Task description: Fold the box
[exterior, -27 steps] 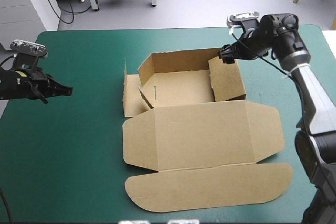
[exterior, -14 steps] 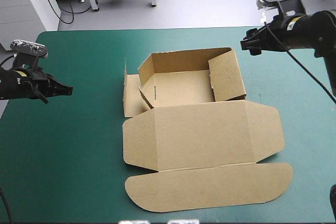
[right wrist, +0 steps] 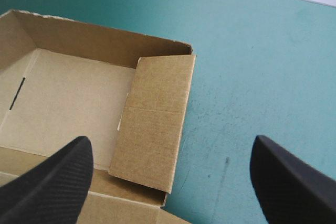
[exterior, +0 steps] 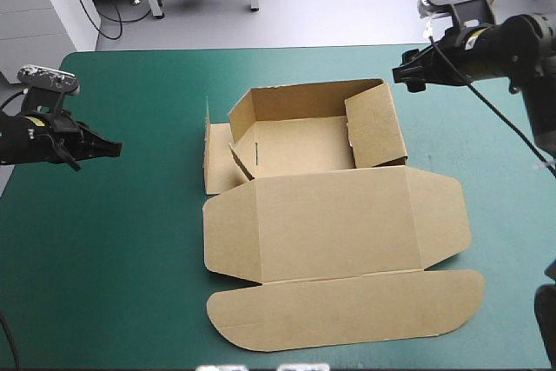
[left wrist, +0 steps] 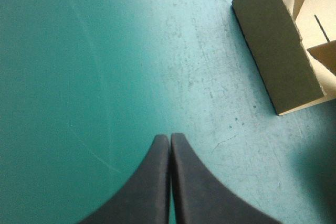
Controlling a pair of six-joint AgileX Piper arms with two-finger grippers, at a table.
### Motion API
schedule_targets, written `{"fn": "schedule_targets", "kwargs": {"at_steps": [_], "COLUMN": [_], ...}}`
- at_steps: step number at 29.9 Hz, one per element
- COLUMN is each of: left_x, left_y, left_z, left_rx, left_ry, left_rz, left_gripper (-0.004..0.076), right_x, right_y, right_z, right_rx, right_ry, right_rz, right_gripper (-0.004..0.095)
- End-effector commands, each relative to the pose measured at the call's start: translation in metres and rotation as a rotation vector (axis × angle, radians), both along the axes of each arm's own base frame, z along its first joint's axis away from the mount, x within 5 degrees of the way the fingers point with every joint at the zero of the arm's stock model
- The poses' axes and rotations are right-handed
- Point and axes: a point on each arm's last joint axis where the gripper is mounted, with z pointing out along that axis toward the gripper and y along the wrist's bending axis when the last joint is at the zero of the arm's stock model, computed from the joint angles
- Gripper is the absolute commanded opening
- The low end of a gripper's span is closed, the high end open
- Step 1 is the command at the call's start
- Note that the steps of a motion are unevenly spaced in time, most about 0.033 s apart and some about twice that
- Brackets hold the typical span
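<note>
I am holding my right hand (exterior: pixel 407 76) open in the upper right of the frame, just beyond the far right corner of the box (exterior: pixel 304 141) — the nearer of my two hands. My left hand (exterior: pixel 110 149) is hovering closed at the left edge, well apart. The box is sitting mid-frame on the counter (exterior: pixel 130 258), long axis running left to right, tray walls raised, nothing inside — lid lying flat below.

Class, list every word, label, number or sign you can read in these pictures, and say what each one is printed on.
No text can be read in any view.
The box is plain brown board, with no print or label showing.
The teal-green cover carries no writing or sign.
</note>
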Motion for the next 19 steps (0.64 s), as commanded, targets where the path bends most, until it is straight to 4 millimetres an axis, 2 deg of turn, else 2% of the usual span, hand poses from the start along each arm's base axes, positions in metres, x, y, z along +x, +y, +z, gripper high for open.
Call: {"fn": "schedule_targets", "kwargs": {"at_steps": [1,6,10,15,19], "left_x": [-0.006,-0.006,-0.006,-0.006,-0.006], "left_y": [-0.003,-0.003,-0.003,-0.003,-0.003], "left_z": [0.019,0.019,0.019,0.019,0.019], "left_rx": [-0.024,-0.024,-0.025,-0.025,-0.025], "left_ry": [-0.108,-0.106,-0.102,-0.102,-0.102], "left_rz": [0.011,0.010,0.010,0.010,0.010], "left_gripper": [-0.0010,-0.0010,-0.0010,-0.0010,-0.0010], "right_x": [0.020,0.067,0.091,0.110,0.118], "right_y": [0.003,0.011,0.015,0.019,0.022], "right_z": [-0.007,-0.062,-0.097,-0.131,-0.148], "right_rx": [0.013,-0.016,-0.027,-0.036,-0.030], "right_ry": [-0.016,0.133,0.221,0.299,0.342], "right_rz": [0.000,-0.003,-0.002,0.003,0.008], "right_gripper": [0.0751,0.0751,0.0752,0.0751,0.0752]}}
